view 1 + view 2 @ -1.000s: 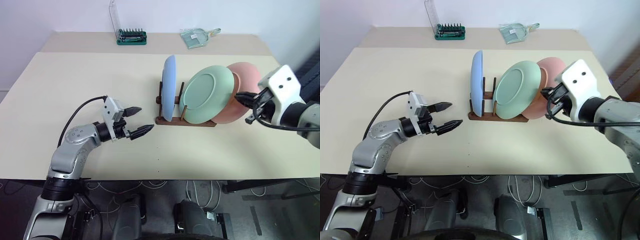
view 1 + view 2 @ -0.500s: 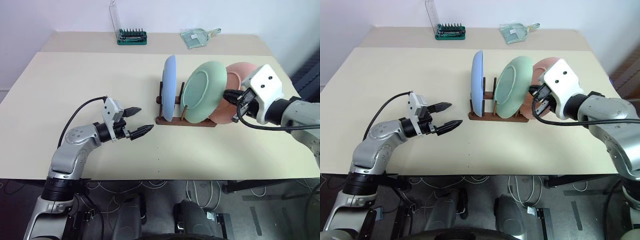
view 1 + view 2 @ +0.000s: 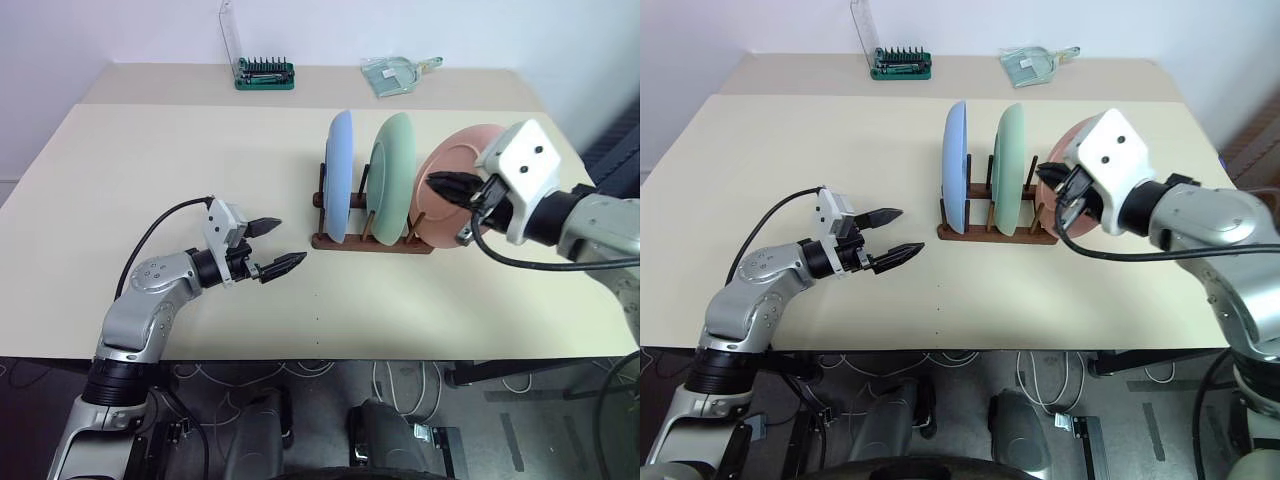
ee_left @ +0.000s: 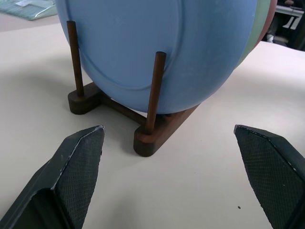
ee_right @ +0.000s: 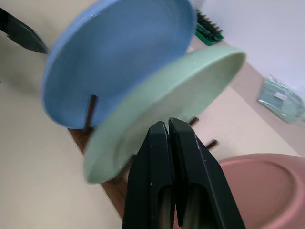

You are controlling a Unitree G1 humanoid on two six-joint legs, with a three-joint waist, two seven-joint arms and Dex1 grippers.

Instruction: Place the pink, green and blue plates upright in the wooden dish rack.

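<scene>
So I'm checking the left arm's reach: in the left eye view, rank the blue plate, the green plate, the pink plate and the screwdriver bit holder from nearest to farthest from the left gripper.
From the left gripper:
1. Blue plate, at the rack's near end.
2. Green plate, one slot beyond.
3. Pink plate, at the rack's far end.
4. Screwdriver bit holder, at the table's back edge, roughly level with the pink plate; too close to call.

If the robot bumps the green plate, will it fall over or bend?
Probably not bend: the green plate looks like stiff, thin plastic keeping its round shape. It could tip, since it stands on edge in the wooden rack, but the pegs and the blue plate beside it would likely catch it. It seems light, so a small nudge may rock it.
</scene>
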